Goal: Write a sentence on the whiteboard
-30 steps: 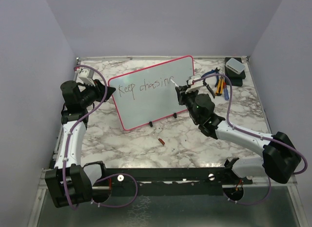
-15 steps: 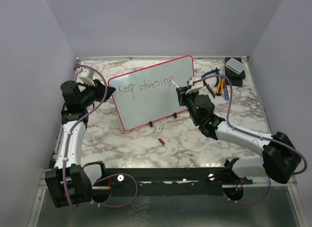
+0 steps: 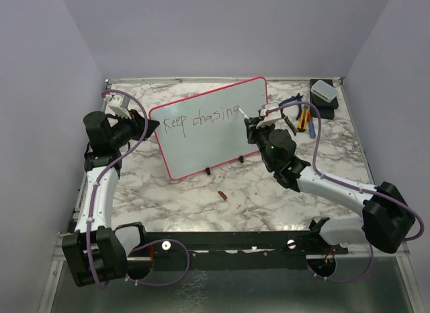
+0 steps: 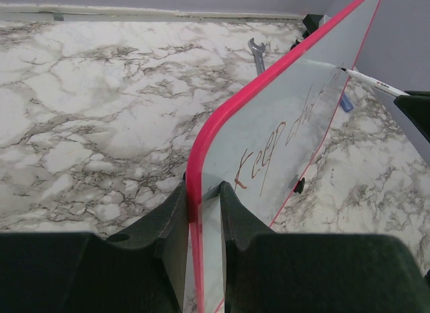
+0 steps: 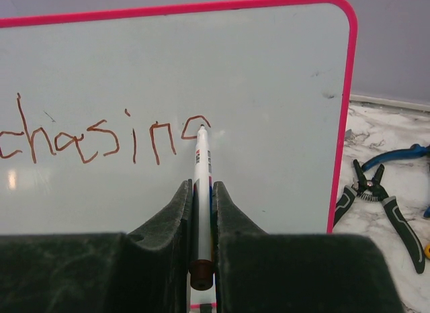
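The right fingers [image 5: 176, 215] are clenched on a slim white marker pen [image 5: 201, 158]. Its tip touches the glossy white whiteboard with a red-pink frame [image 5: 269, 71] at the unfinished last letter of the brownish handwritten sentence [image 5: 101, 142], which reads "Keep chasin" plus an open curve. The left fingers [image 4: 171, 222] pinch the board's left edge between them. The board stands tilted on small black feet mid-way across the white marble-patterned bench [image 3: 269, 189]. Black-handled pliers [image 5: 376, 199] lie beyond its right edge.

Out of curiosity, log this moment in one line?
left end effector: clamps whiteboard | right end effector: holds marker | sentence: partial, at "chasing"
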Controlling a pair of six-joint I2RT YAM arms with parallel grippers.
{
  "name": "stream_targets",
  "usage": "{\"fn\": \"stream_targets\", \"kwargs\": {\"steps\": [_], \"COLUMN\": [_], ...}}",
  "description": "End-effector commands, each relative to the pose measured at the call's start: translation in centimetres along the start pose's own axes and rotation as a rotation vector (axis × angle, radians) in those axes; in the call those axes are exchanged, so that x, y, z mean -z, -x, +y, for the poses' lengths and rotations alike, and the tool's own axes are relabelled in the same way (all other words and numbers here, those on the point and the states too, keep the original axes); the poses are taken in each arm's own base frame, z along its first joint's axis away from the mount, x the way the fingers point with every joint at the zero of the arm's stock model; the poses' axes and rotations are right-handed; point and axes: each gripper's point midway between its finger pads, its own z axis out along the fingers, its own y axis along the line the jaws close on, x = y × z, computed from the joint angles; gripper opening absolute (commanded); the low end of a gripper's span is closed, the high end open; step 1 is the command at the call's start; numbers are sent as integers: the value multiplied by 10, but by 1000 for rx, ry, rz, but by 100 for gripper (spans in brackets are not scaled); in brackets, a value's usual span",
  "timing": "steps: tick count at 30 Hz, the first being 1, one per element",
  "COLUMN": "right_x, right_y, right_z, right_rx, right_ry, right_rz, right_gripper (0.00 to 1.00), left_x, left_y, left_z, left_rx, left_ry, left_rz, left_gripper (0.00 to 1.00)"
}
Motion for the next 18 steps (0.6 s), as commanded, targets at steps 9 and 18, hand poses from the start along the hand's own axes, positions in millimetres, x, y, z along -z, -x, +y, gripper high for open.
{"fn": "stream_targets", "kwargs": {"steps": [9, 18], "right_x": [-7, -2], "right_y": [10, -11], "right_z": [-6, -10], "right_rx": [38, 45], "right_ry": [-38, -46], "right_rz": [-13, 35], "right_gripper": [1, 1], "left_x": [2, 2], "left_y": [-8, -7], "left_z": [0, 1], "left_rx": [0, -2], "left_ry": [1, 2], "left_rz": [15, 14], "left_gripper": [1, 1]}}
